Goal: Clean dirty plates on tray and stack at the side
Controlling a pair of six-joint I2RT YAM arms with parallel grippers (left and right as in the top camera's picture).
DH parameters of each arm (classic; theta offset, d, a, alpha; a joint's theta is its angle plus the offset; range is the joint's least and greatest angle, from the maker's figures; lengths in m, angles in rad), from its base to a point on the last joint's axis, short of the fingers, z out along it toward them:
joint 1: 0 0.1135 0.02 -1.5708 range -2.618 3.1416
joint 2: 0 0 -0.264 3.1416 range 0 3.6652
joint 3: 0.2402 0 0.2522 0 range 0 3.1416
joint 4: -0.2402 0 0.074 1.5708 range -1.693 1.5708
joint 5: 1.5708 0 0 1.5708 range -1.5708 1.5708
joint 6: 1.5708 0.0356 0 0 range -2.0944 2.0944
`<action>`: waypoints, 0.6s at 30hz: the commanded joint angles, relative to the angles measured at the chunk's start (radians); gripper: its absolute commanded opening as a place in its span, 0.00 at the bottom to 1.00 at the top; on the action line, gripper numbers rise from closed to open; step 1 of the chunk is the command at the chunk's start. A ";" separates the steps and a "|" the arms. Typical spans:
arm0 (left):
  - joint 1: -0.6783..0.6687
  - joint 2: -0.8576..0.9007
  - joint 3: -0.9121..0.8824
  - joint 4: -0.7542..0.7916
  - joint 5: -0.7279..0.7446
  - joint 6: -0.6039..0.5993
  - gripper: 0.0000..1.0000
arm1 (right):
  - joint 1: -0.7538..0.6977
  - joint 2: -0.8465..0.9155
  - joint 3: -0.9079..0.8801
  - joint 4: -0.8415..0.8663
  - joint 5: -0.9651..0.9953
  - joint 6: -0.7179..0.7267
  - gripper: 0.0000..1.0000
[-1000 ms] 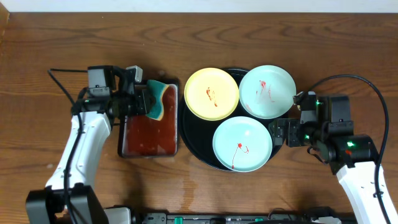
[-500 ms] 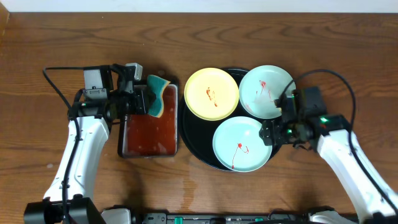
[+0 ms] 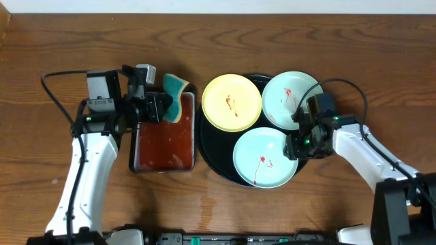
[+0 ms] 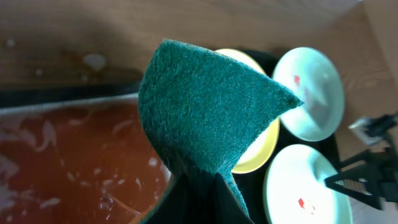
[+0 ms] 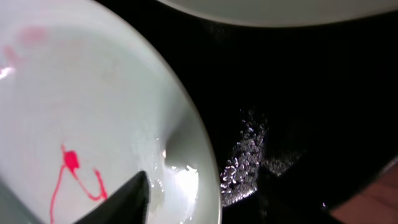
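Observation:
Three plates lie on the black tray (image 3: 208, 146): a pale yellow plate (image 3: 231, 102), a far mint plate (image 3: 291, 99) and a near mint plate (image 3: 264, 158), each with red smears. My right gripper (image 3: 294, 145) stands at the near mint plate's right rim. In the right wrist view, one finger (image 5: 124, 199) is over the plate (image 5: 74, 93) and the other is a dark shape outside the rim, with gaps showing, so it is open. My left gripper (image 3: 153, 107) is shut on a green and yellow sponge (image 3: 176, 97), whose green face shows in the middle of the left wrist view (image 4: 205, 112).
A small rectangular tray of reddish liquid (image 3: 162, 146) sits left of the black tray, under the sponge. Bare wooden table (image 3: 354, 54) lies to the right of and behind the tray. Cables loop beside both arms.
My right arm has swung left to the near mint plate's rim and its jaws have narrowed around it. The left gripper with the sponge has shifted slightly back.

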 commanded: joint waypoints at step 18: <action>0.003 -0.029 -0.006 0.056 0.077 0.010 0.07 | 0.004 0.027 0.015 0.020 -0.014 -0.001 0.05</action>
